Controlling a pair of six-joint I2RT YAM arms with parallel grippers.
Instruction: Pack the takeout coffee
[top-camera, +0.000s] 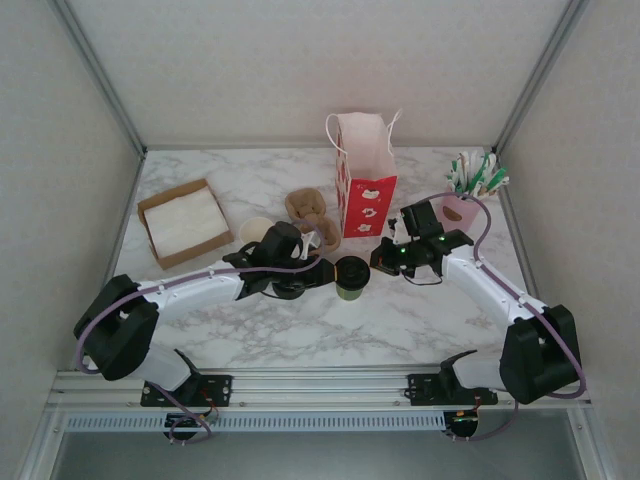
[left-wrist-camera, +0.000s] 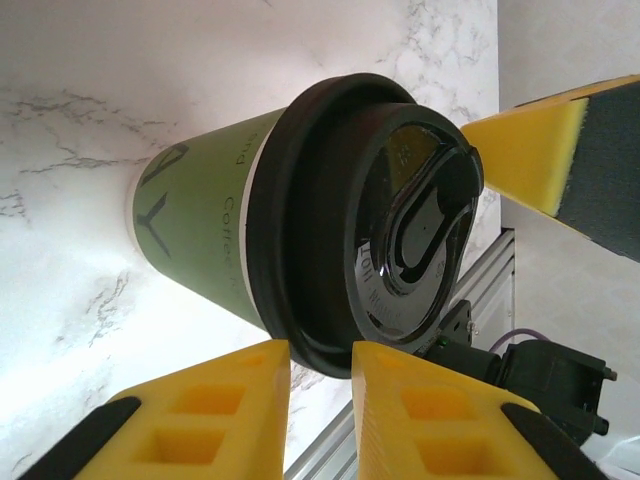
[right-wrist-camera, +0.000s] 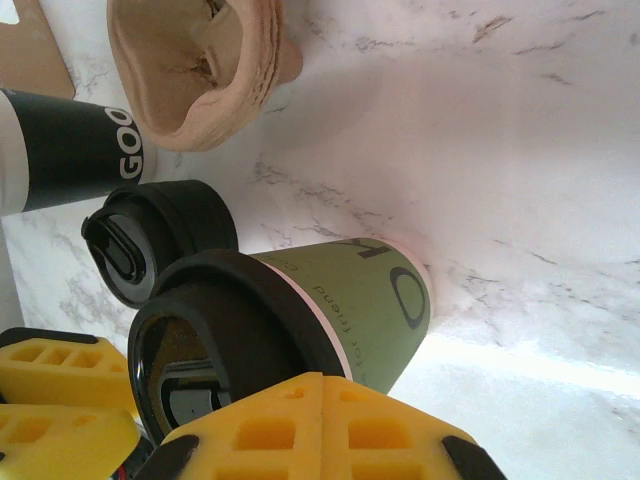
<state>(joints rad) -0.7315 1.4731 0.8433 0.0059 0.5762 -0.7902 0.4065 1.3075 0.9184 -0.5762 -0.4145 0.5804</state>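
Observation:
The takeout coffee (top-camera: 351, 277), an olive-green paper cup with a black lid, stands upright mid-table between both grippers. My left gripper (top-camera: 330, 270) reaches in from the left. In the left wrist view its yellow fingers (left-wrist-camera: 225, 400) stand a narrow gap apart with the lid's rim (left-wrist-camera: 310, 340) just beyond their tips; the cup's green side (left-wrist-camera: 210, 240) is above. My right gripper (top-camera: 378, 262) comes from the right, its fingers (right-wrist-camera: 322, 400) pressed together against the lid's edge, with the cup (right-wrist-camera: 370, 300) behind them.
A red-and-white paper bag (top-camera: 365, 185) stands open just behind the cup. A loose black lid (right-wrist-camera: 160, 235) lies beneath the left arm, a black cup (right-wrist-camera: 70, 150) and a brown pulp carrier (top-camera: 305, 207) behind it. A cardboard napkin box (top-camera: 183, 222) sits far left, a pink stirrer holder (top-camera: 470, 195) far right.

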